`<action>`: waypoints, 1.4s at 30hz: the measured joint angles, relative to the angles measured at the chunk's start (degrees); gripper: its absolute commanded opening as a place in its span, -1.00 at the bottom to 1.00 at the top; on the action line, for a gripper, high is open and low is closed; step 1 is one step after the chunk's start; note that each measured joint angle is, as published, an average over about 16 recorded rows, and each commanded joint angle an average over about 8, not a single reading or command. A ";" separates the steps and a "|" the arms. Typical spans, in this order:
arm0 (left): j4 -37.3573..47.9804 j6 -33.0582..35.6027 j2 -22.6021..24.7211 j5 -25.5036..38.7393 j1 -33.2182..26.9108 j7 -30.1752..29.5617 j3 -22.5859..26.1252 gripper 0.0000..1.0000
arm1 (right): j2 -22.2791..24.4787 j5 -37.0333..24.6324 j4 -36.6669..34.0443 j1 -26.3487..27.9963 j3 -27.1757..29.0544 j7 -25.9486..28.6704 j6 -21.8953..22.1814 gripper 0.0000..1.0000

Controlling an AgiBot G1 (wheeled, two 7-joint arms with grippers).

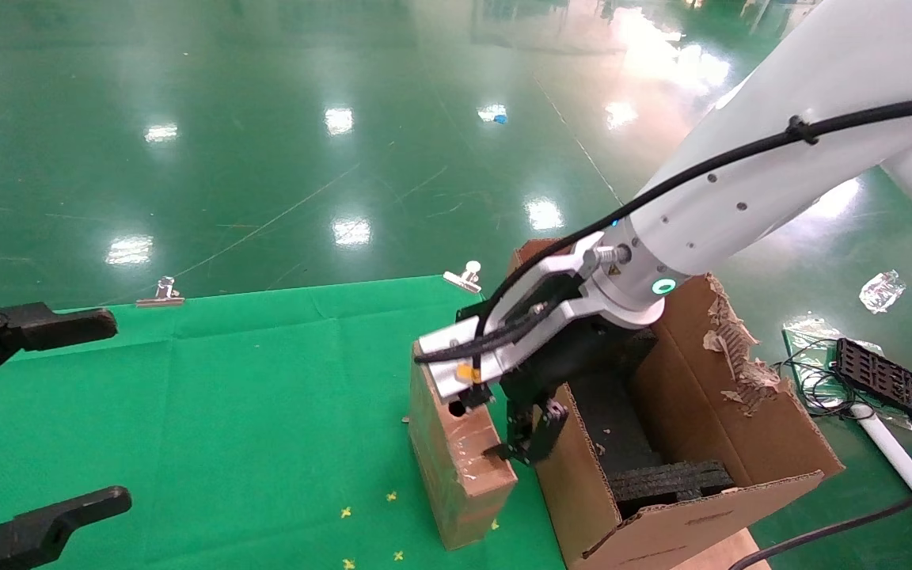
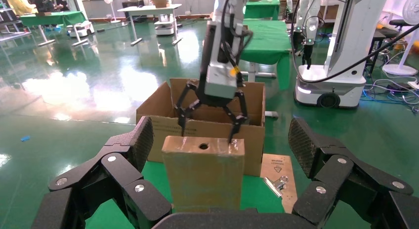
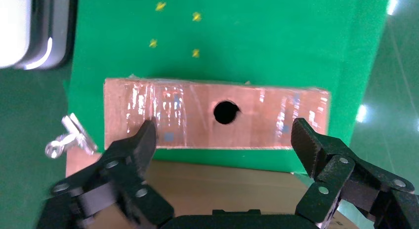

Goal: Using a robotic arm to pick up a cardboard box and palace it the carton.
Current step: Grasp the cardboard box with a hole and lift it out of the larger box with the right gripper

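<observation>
The right claw (image 1: 503,427) on the white robotic arm (image 1: 741,190) hangs spread just above the cardboard box (image 1: 456,459), fingers not yet touching it. The box stands upright on the green surface (image 1: 226,396), just left of the carton (image 1: 709,443), its long top edge running near to far. It is small, flat and brown, with a glossy taped top and a round hole. The left claw (image 1: 36,419) waits spread, far left.

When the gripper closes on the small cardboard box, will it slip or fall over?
The cardboard box stands upright on a narrow face, so a sideways push would likely tip it. Its taped top looks glossy, so probably slippery. The open right gripper hovers just above it.
</observation>
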 measured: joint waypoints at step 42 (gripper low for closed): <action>0.00 -0.07 -0.07 -0.12 -0.04 0.08 0.17 0.17 | -10.18 5.63 -27.78 -1.27 -5.97 36.48 -2.09 -0.90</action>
